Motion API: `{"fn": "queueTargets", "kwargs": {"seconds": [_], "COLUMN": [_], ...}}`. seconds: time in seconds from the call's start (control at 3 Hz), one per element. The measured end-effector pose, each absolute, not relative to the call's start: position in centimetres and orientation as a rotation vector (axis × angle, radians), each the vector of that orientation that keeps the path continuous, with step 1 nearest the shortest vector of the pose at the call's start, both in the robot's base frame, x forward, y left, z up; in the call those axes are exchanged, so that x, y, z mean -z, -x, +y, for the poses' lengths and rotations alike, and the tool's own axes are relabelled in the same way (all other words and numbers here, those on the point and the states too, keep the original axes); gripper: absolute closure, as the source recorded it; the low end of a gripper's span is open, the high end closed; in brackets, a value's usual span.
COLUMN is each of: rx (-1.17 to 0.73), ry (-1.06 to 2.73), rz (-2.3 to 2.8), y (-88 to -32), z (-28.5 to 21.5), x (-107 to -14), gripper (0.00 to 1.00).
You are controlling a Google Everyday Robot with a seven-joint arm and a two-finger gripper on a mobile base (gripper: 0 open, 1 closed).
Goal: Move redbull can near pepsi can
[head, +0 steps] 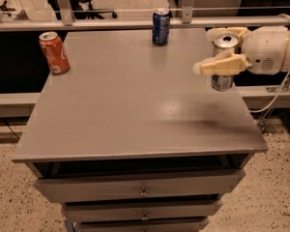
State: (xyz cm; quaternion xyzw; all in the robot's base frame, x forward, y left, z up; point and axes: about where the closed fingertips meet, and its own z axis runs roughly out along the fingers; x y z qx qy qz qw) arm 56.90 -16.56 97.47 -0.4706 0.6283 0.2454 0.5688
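Note:
The redbull can (223,81), slim and silver with blue patches, is held upright between the cream fingers of my gripper (217,50) above the right side of the grey tabletop (135,105). The gripper is shut on it, one finger (221,65) across its front and one behind its top. The pepsi can (160,27), dark blue with a silver top, stands upright at the back edge of the table, to the left of and beyond the held can.
An orange-red can (54,52) stands at the back left corner. The table is a drawer cabinet (142,190). A metal rail (135,22) runs behind the table. My white arm (273,50) reaches in from the right.

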Motion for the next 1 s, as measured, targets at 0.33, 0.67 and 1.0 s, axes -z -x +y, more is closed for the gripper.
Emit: {"fn": "queueTargets", "kwargs": {"seconds": [0.33, 0.67, 1.0], "rx": [-0.579, -0.574, -0.502], "ry": [1.106, 1.088, 1.066], "rz": [1.477, 1.45, 1.403], "y": [-56.9, -58.2, -62.7], "z": [-16.5, -16.1, -17.0], "x": [-97.4, -97.2, -97.4], "gripper": [1.0, 1.0, 1.0]}}
